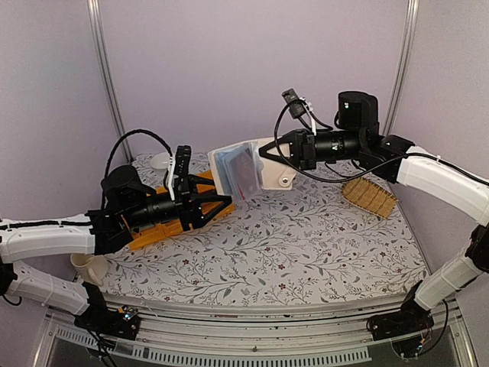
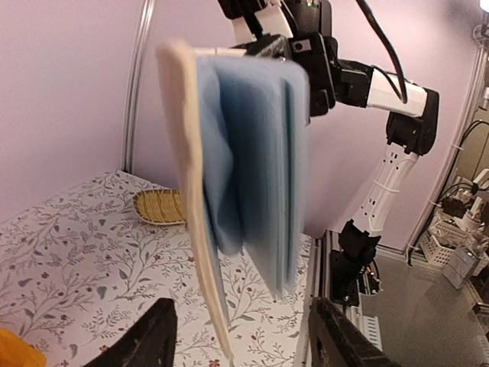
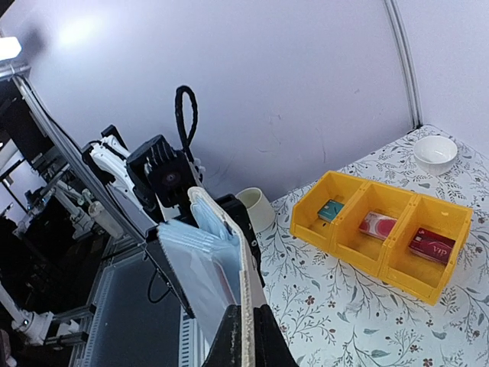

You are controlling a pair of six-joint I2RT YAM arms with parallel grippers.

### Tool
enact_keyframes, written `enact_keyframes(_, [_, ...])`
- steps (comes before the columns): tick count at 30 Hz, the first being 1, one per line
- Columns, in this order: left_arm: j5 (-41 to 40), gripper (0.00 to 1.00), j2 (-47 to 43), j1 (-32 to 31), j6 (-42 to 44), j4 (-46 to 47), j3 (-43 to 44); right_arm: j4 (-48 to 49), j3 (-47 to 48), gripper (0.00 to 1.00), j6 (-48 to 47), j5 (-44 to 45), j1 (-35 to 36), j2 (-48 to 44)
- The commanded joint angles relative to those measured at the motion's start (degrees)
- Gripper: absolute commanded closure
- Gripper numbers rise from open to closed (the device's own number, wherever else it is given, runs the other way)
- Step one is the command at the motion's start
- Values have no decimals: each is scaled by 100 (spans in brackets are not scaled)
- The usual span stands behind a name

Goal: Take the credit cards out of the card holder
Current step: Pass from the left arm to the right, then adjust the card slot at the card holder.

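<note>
The card holder (image 1: 238, 171) hangs in the air above the table's back middle, whitish cover (image 3: 246, 260) out, pale blue leaves (image 2: 260, 145) fanned open. A red card (image 1: 245, 178) shows through one sleeve. My right gripper (image 1: 263, 155) is shut on the cover's edge, and its fingers pinch that edge in the right wrist view (image 3: 248, 325). My left gripper (image 1: 221, 201) stands open just left of and below the holder; its fingers (image 2: 149, 340) straddle the hanging leaves without touching them. A teal card (image 3: 331, 209), a pink card (image 3: 377, 225) and a red card (image 3: 430, 245) lie in the yellow bins (image 3: 359, 248).
The yellow bins (image 1: 153, 232) sit under my left arm at the table's left. A straw basket (image 1: 369, 197) lies at the right back. A white bowl (image 1: 159, 160) stands behind the bins and a pale cup (image 1: 90, 267) near the front left edge.
</note>
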Motion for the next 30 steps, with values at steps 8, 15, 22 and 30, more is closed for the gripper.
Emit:
enact_keyframes(8, [-374, 2, -682, 23, 850, 281, -542, -266, 330, 99, 581, -298, -346, -487])
enact_keyframes(15, [-166, 2, 97, 31, 273, 283, 193, 236, 229, 98, 616, -890, -347, -489])
enact_keyframes(22, [481, 2, 433, 93, -126, 910, 505, 475, 54, 98, 649, -979, -348, -487])
enact_keyframes(30, [832, 56, 722, 104, -324, 1146, 701, 522, -47, 99, 630, -950, -347, -541])
